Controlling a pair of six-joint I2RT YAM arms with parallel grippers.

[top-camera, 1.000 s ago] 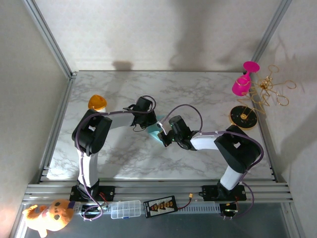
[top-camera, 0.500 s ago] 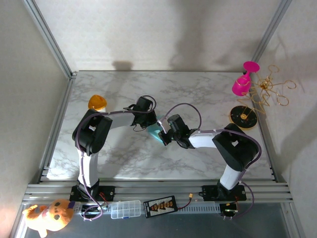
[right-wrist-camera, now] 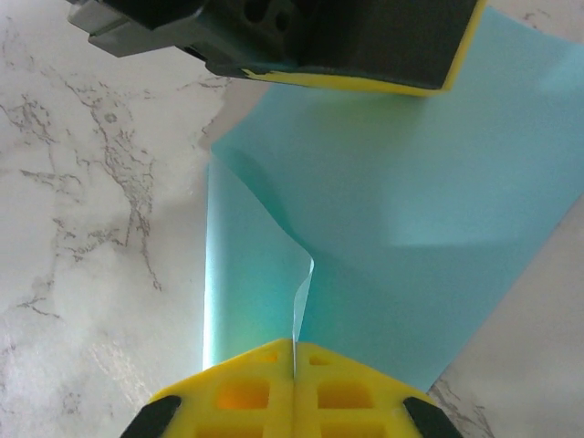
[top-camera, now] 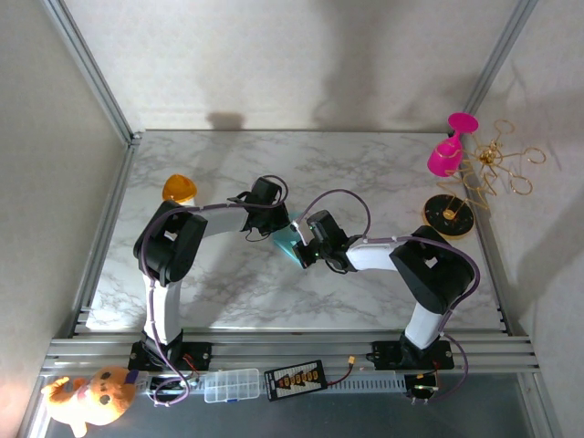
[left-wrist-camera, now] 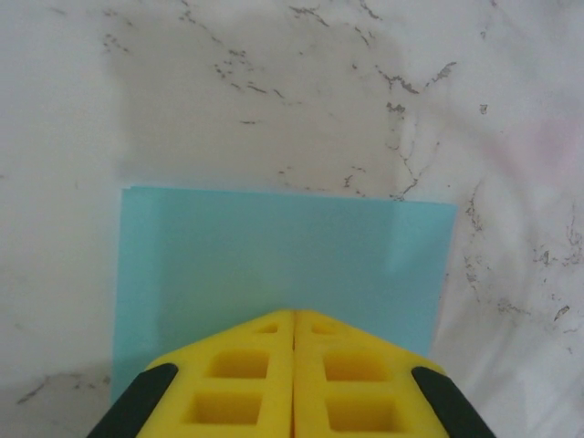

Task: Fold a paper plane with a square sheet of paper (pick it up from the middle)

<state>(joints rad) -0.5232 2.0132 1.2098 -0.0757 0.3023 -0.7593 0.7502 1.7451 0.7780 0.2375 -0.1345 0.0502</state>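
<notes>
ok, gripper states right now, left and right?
Left gripper: shut, tips on the teal paper sheet; whether it actually grips it cannot be told.
Right gripper: shut on a raised fold of the same sheet.

I can't read any words or numbers from here. The square sheet of paper [left-wrist-camera: 274,246] is plain teal on the side I see. The small black board [top-camera: 294,376] down by the arm bases has little orange marks, but they are too tiny for me to tell.
</notes>
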